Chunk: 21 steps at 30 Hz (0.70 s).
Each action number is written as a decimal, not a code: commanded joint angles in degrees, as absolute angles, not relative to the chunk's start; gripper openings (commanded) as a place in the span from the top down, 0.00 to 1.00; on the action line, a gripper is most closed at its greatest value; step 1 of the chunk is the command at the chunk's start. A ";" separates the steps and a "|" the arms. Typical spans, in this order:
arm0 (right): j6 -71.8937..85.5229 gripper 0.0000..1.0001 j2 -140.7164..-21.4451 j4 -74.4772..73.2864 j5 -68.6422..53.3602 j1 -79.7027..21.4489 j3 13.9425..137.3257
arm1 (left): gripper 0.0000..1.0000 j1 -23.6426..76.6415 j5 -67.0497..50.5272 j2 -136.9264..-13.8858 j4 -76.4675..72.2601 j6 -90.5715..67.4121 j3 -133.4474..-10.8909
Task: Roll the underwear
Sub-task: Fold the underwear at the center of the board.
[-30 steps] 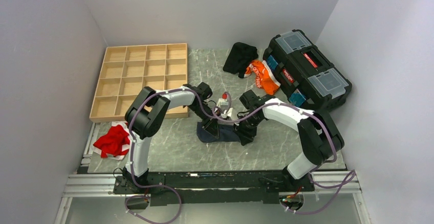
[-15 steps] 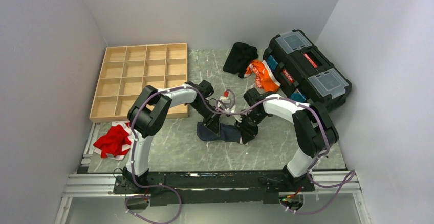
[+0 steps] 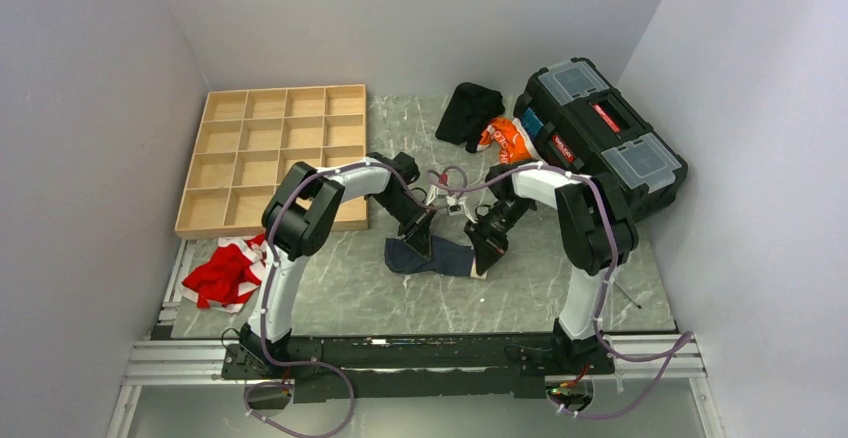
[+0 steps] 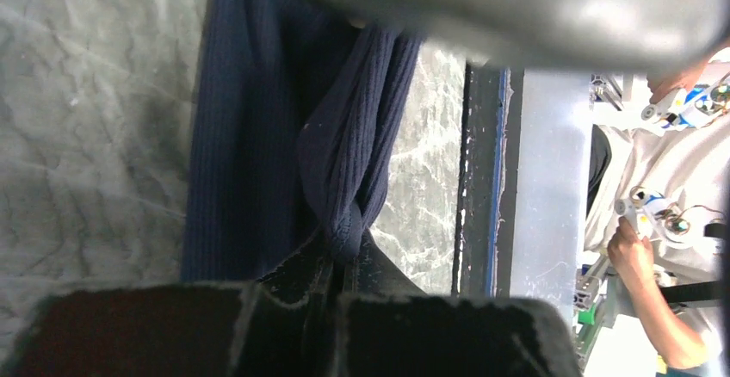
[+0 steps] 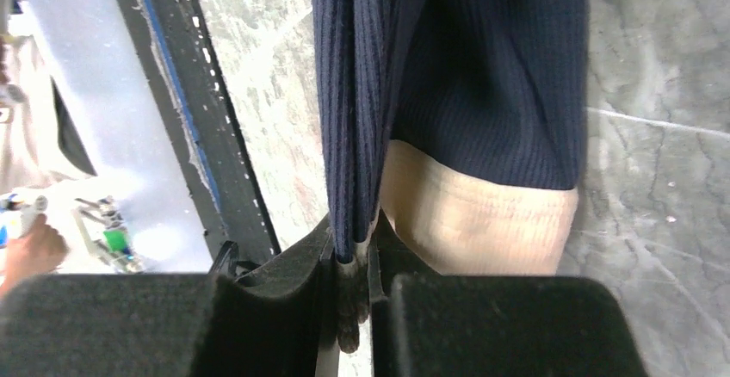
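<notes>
The navy ribbed underwear (image 3: 440,256) with a beige waistband (image 5: 473,218) lies on the marble table in front of the arms. My left gripper (image 3: 418,243) is shut near its middle, and the pinched navy fold shows in the left wrist view (image 4: 344,231). My right gripper (image 3: 482,255) is shut on its right edge, with navy cloth and waistband clamped between the fingers (image 5: 351,261). Both held parts are lifted off the table and the rest of the cloth (image 4: 250,136) stays flat on it.
A wooden compartment tray (image 3: 275,153) stands at the back left. A black toolbox (image 3: 598,138) stands at the back right, with black cloth (image 3: 468,113) and an orange garment (image 3: 515,148) beside it. A red garment (image 3: 222,273) lies at the front left. The table's front rail (image 3: 400,353) is near.
Both grippers have drawn back away from the table's front edge, still holding the cloth. The arms' elbows have swung inward, and the underwear lies about as spread as before between the grippers.
</notes>
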<state>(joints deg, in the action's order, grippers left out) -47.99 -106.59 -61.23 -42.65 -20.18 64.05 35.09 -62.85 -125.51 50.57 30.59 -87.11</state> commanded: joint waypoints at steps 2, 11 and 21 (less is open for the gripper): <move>-46.40 0.94 -113.32 -66.90 -47.65 -16.05 71.58 | 1.00 37.02 -61.98 -127.08 58.19 35.32 -90.43; -44.43 0.93 -121.30 -71.05 -46.87 -14.63 77.96 | 1.00 37.09 -58.14 -128.09 58.30 32.17 -91.75; -40.07 0.78 -124.47 -68.69 -44.69 -12.81 80.43 | 1.00 37.07 -56.81 -128.61 54.77 28.32 -90.25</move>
<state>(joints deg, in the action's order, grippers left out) -51.81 -122.15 -75.24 -45.01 -17.32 77.10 33.43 -58.39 -130.23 52.66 21.80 -90.65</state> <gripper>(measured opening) 0.197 0.033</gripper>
